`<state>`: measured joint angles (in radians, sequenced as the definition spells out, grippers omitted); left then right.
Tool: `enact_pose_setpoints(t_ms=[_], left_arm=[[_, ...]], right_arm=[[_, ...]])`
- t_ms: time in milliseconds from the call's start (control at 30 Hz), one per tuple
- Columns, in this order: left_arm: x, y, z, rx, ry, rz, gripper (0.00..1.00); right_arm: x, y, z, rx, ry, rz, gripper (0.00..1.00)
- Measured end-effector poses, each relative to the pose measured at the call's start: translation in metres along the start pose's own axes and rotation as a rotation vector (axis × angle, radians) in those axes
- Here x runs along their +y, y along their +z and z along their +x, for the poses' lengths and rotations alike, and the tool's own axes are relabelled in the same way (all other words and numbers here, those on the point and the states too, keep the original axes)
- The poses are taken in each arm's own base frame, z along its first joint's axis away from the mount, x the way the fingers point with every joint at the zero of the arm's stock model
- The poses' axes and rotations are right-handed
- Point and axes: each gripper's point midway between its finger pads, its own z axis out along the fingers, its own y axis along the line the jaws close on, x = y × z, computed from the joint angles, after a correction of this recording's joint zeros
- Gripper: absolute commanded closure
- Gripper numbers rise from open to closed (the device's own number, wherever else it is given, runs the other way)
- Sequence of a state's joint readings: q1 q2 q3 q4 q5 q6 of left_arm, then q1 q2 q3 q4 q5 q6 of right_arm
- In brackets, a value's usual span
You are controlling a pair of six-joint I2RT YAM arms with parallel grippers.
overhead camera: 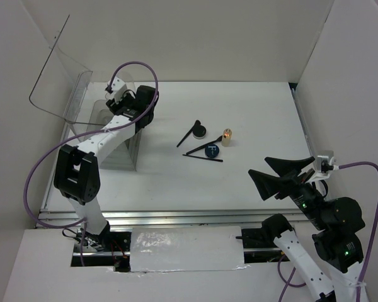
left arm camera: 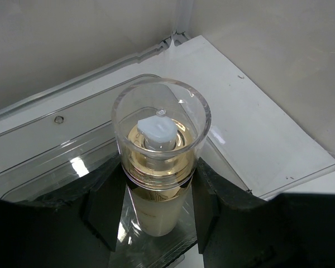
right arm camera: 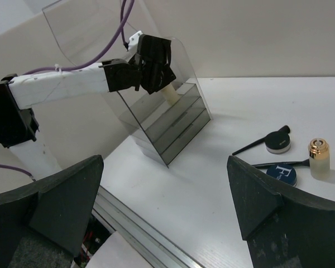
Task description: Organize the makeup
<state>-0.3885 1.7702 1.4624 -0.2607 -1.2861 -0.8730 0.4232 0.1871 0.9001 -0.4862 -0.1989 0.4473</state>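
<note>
Placing the tall pale-yellow bottle (left arm camera: 158, 216) into the clear box (overhead camera: 121, 153) looks like the step in hand. The left jaws grip its body, part-open around it, holding it upright over the box's open top. Next it likely needs lowering until seated, then releasing. The right jaws gape wide and empty, well apart from the amber bottle (overhead camera: 227, 136), compacts (overhead camera: 212, 150) and brushes (overhead camera: 189, 134) mid-surface (overhead camera: 264, 107).
</note>
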Motion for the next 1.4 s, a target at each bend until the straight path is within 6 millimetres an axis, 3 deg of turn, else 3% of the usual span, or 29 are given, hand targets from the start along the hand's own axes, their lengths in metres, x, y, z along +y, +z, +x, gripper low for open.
enact_pose_setpoints(t_ms=[167, 300, 467, 900, 1167, 1233, 1400], left_arm=[[0.001, 0.001, 0.003, -0.005, 0.014, -0.007, 0.96], [0.002, 0.002, 0.003, -0.015, 0.021, -0.012, 0.86], [0.001, 0.003, 0.004, -0.021, 0.030, -0.009, 0.62], [-0.006, 0.000, 0.002, -0.033, 0.038, 0.016, 0.19], [-0.013, -0.009, 0.001, -0.039, 0.046, 0.040, 0.10], [-0.014, -0.011, 0.000, -0.039, 0.046, 0.045, 0.02], [-0.015, -0.023, -0.017, -0.047, 0.031, 0.072, 0.01]], right_arm=[[0.000, 0.000, 0.000, -0.001, 0.000, 0.000, 0.00], [0.000, 0.000, 0.000, -0.001, 0.000, -0.001, 0.00], [0.000, 0.000, -0.001, -0.003, -0.001, -0.002, 0.00], [0.002, 0.000, -0.003, -0.014, -0.003, -0.008, 0.00], [0.002, 0.000, -0.003, -0.014, -0.003, -0.008, 0.00], [0.002, 0.000, -0.003, -0.014, -0.003, -0.008, 0.00], [0.002, 0.000, -0.004, -0.015, 0.001, -0.008, 0.00]])
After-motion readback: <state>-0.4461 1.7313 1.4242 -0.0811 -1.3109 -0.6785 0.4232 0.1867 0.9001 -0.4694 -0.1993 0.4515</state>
